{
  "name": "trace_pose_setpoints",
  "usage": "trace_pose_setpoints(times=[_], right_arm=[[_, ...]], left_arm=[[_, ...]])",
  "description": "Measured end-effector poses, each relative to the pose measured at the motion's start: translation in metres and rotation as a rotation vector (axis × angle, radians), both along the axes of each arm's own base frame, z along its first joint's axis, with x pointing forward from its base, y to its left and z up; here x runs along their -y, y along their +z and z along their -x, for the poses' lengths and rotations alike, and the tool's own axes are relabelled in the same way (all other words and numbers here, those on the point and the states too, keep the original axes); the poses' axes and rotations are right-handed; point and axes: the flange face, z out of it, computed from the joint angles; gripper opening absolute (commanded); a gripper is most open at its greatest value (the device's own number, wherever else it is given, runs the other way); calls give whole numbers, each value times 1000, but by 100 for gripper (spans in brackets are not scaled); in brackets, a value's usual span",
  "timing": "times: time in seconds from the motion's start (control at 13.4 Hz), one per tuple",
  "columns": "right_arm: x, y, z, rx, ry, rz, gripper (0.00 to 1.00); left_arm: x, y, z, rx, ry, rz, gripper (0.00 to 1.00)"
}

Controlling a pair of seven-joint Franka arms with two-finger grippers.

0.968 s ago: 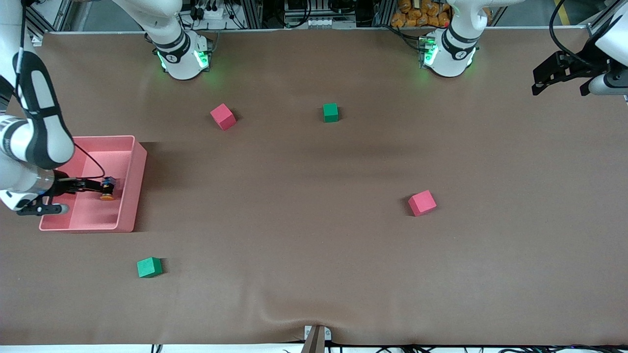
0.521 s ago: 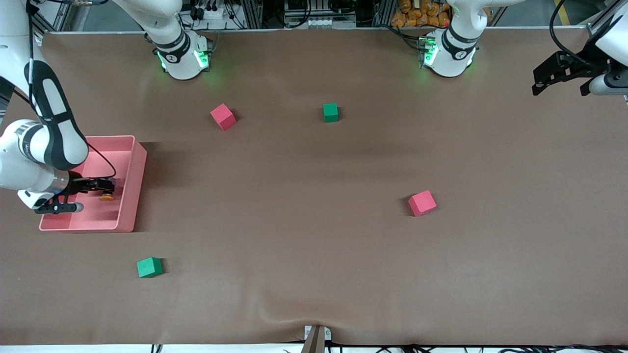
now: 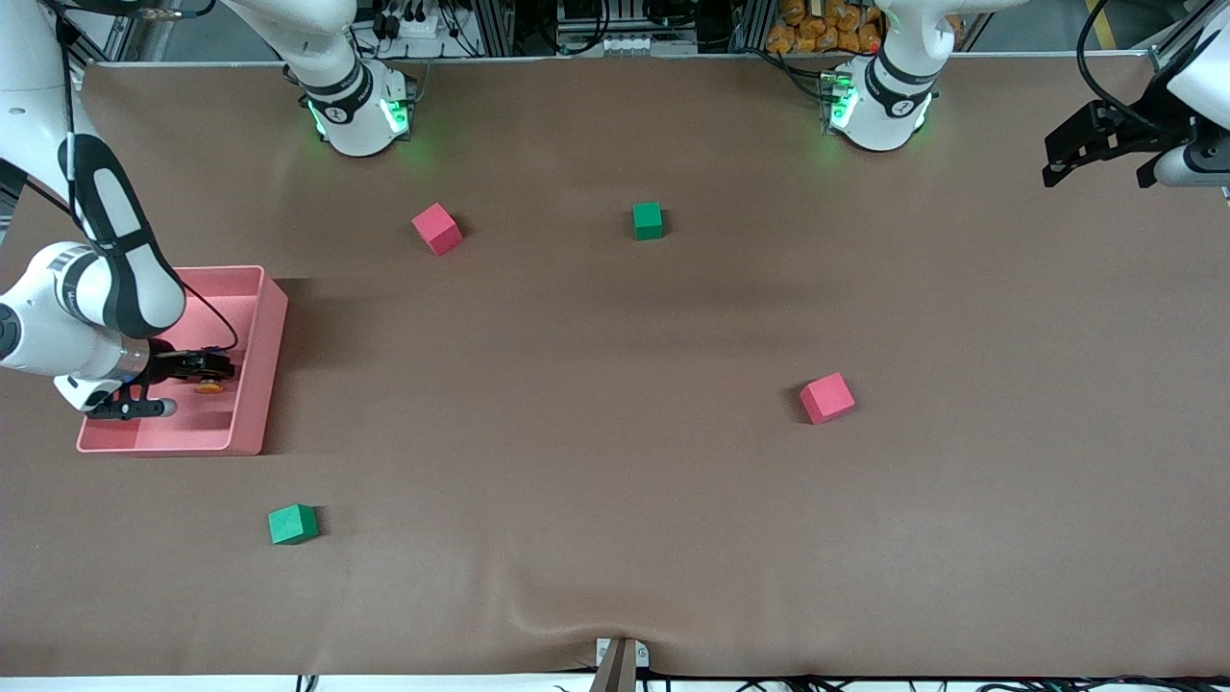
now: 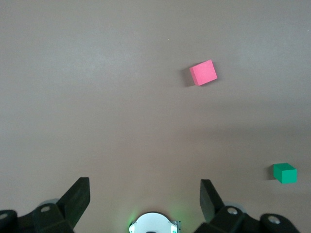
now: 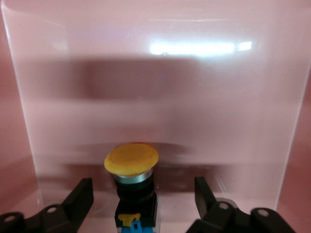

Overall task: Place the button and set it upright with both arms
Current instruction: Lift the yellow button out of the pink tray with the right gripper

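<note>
Orange-capped, the button [image 5: 132, 167] lies between our right gripper [image 5: 141, 196]'s spread fingers, lowered into the pink bin [image 3: 258, 384]; grasp imminent. Our left gripper [image 4: 143, 196] waits, fingers apart.

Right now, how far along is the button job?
Done: nothing finished; the small orange-capped, black-bodied push-button lies in the pink plastic tray. In hand: the right end effector is in the tray, open, straddling the button without clamping it. The left end effector waits open over the left arm's table end. Left: grasp, place, upright.
</note>
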Motion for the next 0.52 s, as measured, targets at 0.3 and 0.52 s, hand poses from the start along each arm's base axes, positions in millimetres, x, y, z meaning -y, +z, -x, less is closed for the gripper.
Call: trace_pose_setpoints(times=[0.3, 0.52], right_arm=[[2, -1, 0, 4, -3, 1, 0], [2, 1, -3, 10, 0, 2, 0]], left_arm=[[-3, -3, -2, -5, 6, 1, 100], [-3, -4, -3, -7, 5, 1, 100]])
